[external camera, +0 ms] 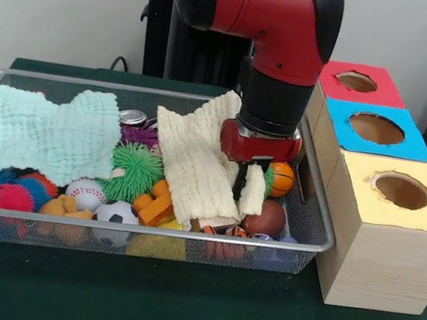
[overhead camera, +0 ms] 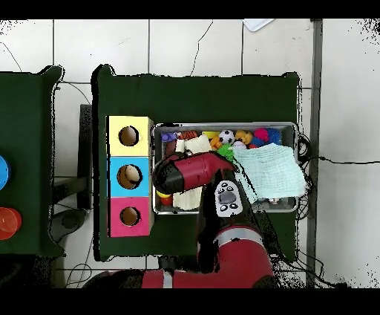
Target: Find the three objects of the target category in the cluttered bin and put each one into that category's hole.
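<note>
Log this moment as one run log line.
gripper: low in bin, at cream cloth | jaws: hidden | can: visible by mint cloth | holes: untouched

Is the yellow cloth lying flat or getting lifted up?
Lifted. The yellow cloth is pinched in the gripper and hangs from it over the toys.

The arm [external camera: 260, 10] wears glossy red shells with black bands at its joints. Its wrist [external camera: 275, 97] is a black cylinder ending in a red collar. From overhead, a pale grey panel [overhead camera: 227, 197] with dark buttons sits on the black casing.
</note>
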Controlling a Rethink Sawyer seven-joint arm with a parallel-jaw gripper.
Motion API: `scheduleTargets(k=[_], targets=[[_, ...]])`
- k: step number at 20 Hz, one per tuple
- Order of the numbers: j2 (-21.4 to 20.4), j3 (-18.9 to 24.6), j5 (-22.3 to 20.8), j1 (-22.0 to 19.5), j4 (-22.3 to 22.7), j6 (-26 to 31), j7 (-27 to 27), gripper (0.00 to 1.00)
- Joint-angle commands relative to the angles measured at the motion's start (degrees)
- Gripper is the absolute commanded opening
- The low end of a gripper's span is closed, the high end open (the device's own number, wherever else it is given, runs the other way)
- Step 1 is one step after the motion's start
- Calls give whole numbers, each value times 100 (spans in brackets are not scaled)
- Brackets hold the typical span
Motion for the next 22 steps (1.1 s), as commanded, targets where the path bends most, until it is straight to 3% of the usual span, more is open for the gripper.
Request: scheduleTargets(k=[1,7,11,17,19,22], targets=[[-157,1264,200,-1083,422,1303,-908,0],[-249,1375,162,-1074,421,1276,-488,0],[-714,1513,369,-1108,628,1656,-287,0],[-452,1351,342,-793,362,1387,271,0],[-670,1326,446,-772,413,1646,268,0],[-1194,1404,587,-1006,538,2268,-187,0]])
